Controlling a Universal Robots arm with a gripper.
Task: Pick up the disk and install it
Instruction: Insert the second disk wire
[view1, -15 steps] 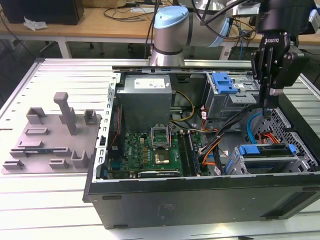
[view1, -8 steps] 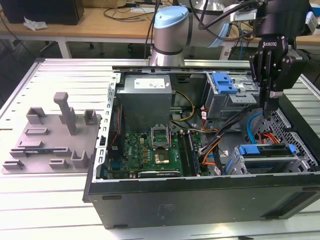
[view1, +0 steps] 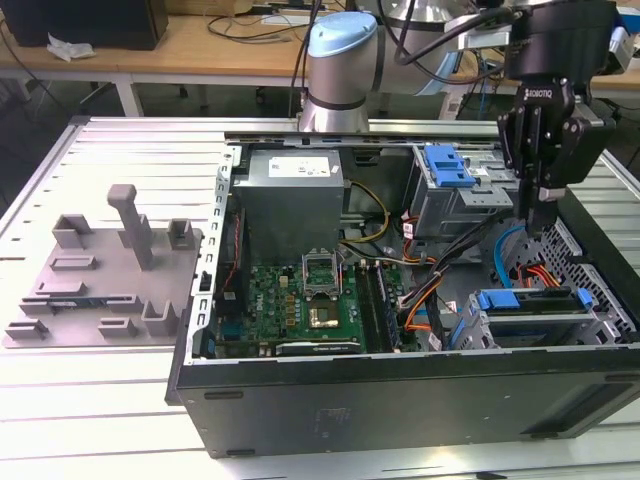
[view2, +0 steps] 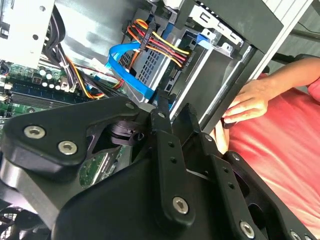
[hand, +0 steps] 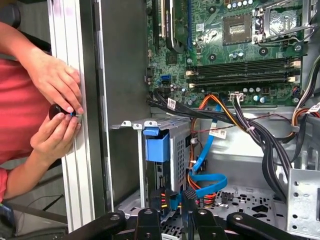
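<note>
The disk (view1: 530, 300) stands on edge in the drive cage at the near corner of the open computer case, on the exterior view's right, its blue carrier rail facing up. In the first wrist view the disk's blue rail end (hand: 158, 146) shows in the cage's mouth. My gripper (view1: 543, 225) hangs fingers-down just above that cage and touches nothing. The black fingers (hand: 156, 202) stand a narrow gap apart in both wrist views, with only cables seen between them. In the second wrist view my gripper (view2: 176, 107) points at the cage and its blue and orange cables.
A person's hands (hand: 55, 110) hold a small black object at the table's edge, also seen as a hand (view2: 247, 102) in the second wrist view. A second cage with a blue latch (view1: 447, 165) sits farther back. A grey fixture tray (view1: 100, 270) lies outside the case on the exterior view's left.
</note>
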